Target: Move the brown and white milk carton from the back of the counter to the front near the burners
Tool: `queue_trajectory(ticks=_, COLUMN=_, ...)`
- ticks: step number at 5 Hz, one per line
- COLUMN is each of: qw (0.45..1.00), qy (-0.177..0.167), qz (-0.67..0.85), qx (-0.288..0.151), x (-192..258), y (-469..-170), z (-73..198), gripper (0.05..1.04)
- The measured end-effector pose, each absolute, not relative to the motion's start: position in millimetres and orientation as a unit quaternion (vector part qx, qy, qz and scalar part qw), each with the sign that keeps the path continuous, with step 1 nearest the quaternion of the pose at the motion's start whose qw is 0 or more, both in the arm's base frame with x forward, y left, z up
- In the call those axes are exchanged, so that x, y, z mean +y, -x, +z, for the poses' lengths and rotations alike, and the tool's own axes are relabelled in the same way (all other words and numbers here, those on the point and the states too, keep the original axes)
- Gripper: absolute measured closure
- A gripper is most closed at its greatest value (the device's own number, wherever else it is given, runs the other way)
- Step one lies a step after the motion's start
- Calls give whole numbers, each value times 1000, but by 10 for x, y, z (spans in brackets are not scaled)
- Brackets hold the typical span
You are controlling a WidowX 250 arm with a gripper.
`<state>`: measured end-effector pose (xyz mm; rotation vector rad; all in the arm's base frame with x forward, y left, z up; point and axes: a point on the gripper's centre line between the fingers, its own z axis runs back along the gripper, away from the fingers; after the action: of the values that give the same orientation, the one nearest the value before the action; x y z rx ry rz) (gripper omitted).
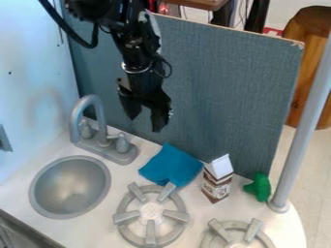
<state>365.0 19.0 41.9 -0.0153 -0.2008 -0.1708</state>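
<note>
The black gripper (143,119) hangs in front of the grey-blue back panel, above the counter between the faucet and a blue cloth. Its two fingers point down and stand apart, with nothing between them. The folded blue cloth (171,164) lies on the counter below and to the right of the gripper, against the back of the left burner. Right of the cloth, a brown and white carton (218,179) stands upright. A green object (260,187) lies further right, near the foot of the grey pole.
A round grey sink (69,187) is set in the counter at the left, with a grey faucet (101,131) behind it. Two stove burners stand at the front, the left one (121,229) beside the sink. A grey pole (302,131) rises at the right.
</note>
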Motion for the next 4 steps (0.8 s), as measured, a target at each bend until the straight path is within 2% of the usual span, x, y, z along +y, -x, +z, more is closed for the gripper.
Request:
queue_trajectory(ticks=1, qw=993, qy=10, qz=-86, qx=-83, x=182, y=-3615, z=292, gripper=75)
queue_trajectory(ticks=2, qw=988, qy=7, qz=-117, qx=-101, x=19, y=-3779, z=207, gripper=75)
queue_trajectory(ticks=3, qw=984, qy=-14, qz=-130, qx=-119, x=-230, y=-3953, z=143, gripper=75)
queue_trajectory(ticks=4, qw=983, qy=-14, qz=-132, qx=-125, x=-301, y=-4128, z=112, gripper=75)
